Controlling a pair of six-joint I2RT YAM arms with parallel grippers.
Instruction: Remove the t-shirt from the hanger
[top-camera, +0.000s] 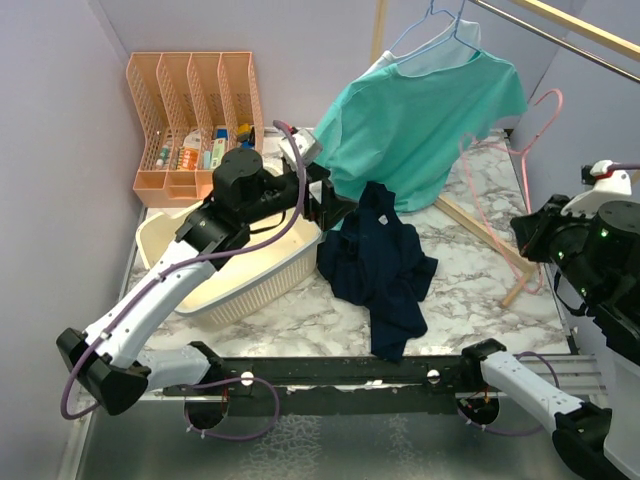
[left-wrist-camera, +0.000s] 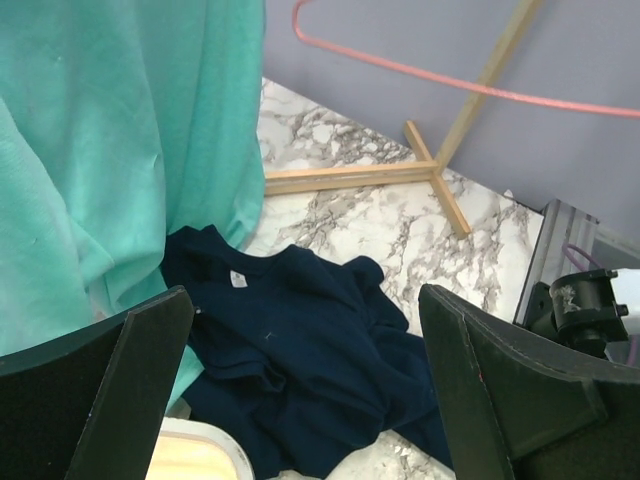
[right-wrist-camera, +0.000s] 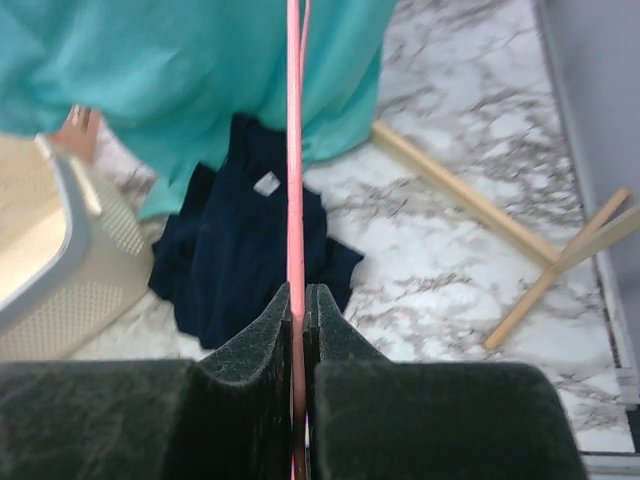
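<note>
Pale lavender walls (top-camera: 60, 150) enclosed a white marble-patterned surface (top-camera: 470, 270), where a wooden rack frame (top-camera: 482, 232) stood under soft, even light.

- The navy t-shirt (top-camera: 385, 265) is plain dark blue, with a small white label (left-wrist-camera: 238, 281) at its collar.
- The t-shirt (top-camera: 420, 125) behind the navy t-shirt is solid teal green, on a pale blue hanger (top-camera: 412, 36).
- The pink hanger (right-wrist-camera: 294, 150) to the right of the navy t-shirt is plain.
- The laundry basket (top-camera: 260, 285) to its left is cream.
- The mesh desk organizer (top-camera: 190, 90) behind and to its left is peach orange.
- The table (top-camera: 480, 270) under it is white marble with grey veins.
- The rack (top-camera: 478, 222) to its right is light wood.
</note>
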